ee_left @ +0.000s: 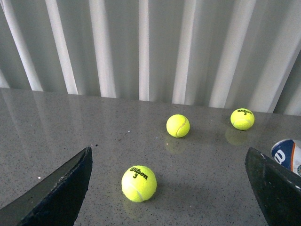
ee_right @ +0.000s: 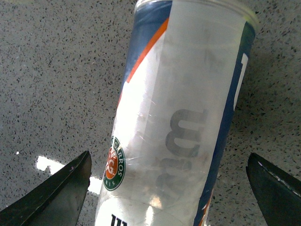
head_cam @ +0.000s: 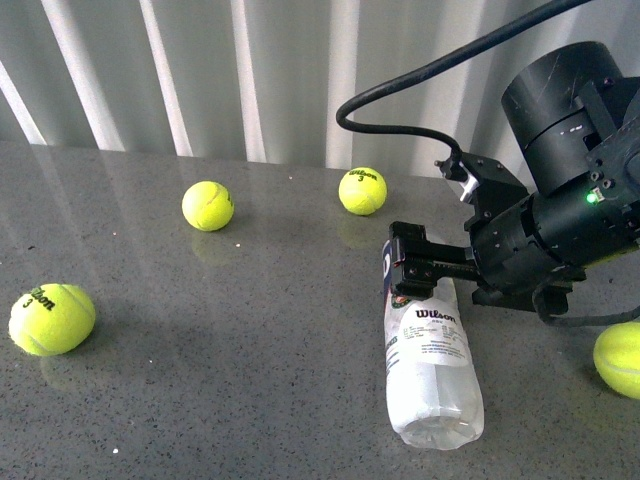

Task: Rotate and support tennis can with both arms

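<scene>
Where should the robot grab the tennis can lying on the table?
Probably across its round wall near the blue-banded end, coming down from above: the tennis can lies on its side, and the right gripper hangs open over that end, a finger either side.

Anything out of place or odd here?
The tennis can lies on its side on the table, its near end wrinkled, with no balls showing inside. Four tennis balls sit loose around it.

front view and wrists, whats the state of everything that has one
can, lying on its side, no balls seen inside
right end effector, open, straddling can, no contact seen
left end effector, open, holding nothing
balls, four, loose, outside can
</scene>
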### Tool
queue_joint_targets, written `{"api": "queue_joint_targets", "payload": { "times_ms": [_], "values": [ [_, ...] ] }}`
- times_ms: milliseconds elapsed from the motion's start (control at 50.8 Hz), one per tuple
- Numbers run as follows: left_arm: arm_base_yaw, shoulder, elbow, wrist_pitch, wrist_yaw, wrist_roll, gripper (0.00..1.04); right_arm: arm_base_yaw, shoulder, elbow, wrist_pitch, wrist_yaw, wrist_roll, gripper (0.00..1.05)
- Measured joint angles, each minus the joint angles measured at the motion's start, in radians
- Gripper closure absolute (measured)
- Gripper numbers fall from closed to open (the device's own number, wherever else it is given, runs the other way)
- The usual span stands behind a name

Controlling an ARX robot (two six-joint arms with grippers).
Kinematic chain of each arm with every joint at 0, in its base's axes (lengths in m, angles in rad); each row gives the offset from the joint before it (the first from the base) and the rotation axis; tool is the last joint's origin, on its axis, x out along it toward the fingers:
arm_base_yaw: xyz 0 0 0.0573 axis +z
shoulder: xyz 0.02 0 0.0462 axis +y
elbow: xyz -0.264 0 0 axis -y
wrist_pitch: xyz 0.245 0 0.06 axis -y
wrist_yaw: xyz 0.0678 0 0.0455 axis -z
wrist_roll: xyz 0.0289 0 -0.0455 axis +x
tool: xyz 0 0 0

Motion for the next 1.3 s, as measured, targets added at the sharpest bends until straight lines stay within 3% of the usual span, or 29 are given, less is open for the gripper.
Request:
{"api": "queue_joint_targets", "payload": {
  "times_ms": [276,354,551,788,1123,1300],
  "values": [
    [0.0,0.0,0.0,0.0,0.0,0.0,0.07,0.017,0.039,-0.011,0.043,-0.003,0.02,0.07],
    [0.0,0.0,0.0,0.0,0.0,0.0,0.07,0.02,0.046,-0.013,0.048,-0.003,0.023,0.15],
    [0.0,0.0,0.0,0.0,0.0,0.0,0.07,0.021,0.052,-0.015,0.066,0.003,0.022,0.48],
    [0.0,0.0,0.0,0.0,0.0,0.0,0.07,0.02,0.053,-0.019,0.082,0.011,0.011,0.73],
    [0.0,0.0,0.0,0.0,0.0,0.0,0.07,0.031,0.026,-0.02,0.08,0.022,-0.004,0.86],
    [0.0,0.0,0.0,0.0,0.0,0.0,0.07,0.037,-0.047,-0.039,0.066,0.05,-0.081,0.93]
  ]
}}
